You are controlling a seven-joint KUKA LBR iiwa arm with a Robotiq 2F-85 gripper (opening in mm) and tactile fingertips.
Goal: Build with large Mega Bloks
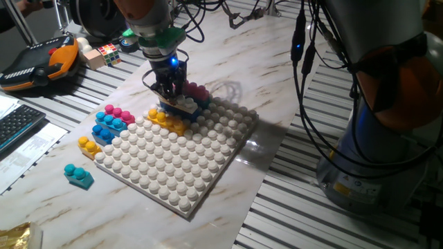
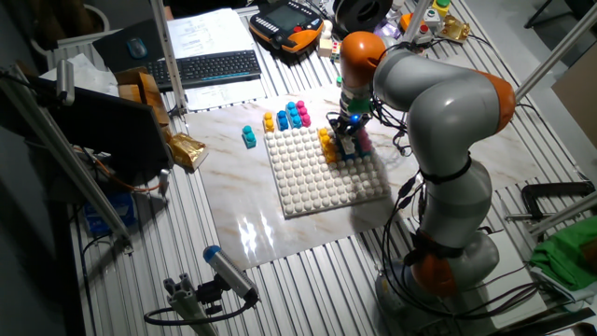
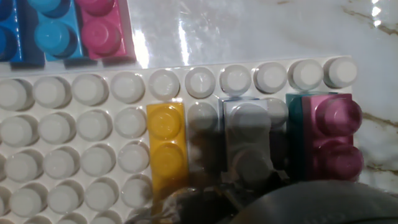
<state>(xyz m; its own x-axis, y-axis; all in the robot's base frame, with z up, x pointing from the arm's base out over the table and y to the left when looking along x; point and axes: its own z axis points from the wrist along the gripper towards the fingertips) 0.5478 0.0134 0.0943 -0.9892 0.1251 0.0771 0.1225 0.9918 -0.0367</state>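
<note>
My gripper [image 1: 169, 88] hangs low over the back edge of the white baseplate [image 1: 173, 173], at a pale grey brick [image 1: 183, 104] that sits on a blue one [image 1: 199, 107]. A pink brick [image 1: 196, 90] lies behind them and yellow bricks [image 1: 170, 120] in front. The hand view shows the grey brick [image 3: 247, 140] between a yellow brick [image 3: 166, 146] and a pink brick [image 3: 336, 134] with teal [image 3: 293, 130] beside it. The fingers are blurred, so their state is unclear. Off the plate's left lie pink [image 1: 115, 113], light blue [image 1: 111, 123], blue [image 1: 102, 133], yellow [image 1: 88, 146] and teal [image 1: 78, 176] bricks.
A puzzle cube [image 1: 107, 54] and an orange-black pendant [image 1: 38, 62] sit at the back left. A keyboard [image 1: 17, 126] lies left of the marble board. The arm's base [image 1: 374, 145] and hanging cables [image 1: 304, 104] stand on the right.
</note>
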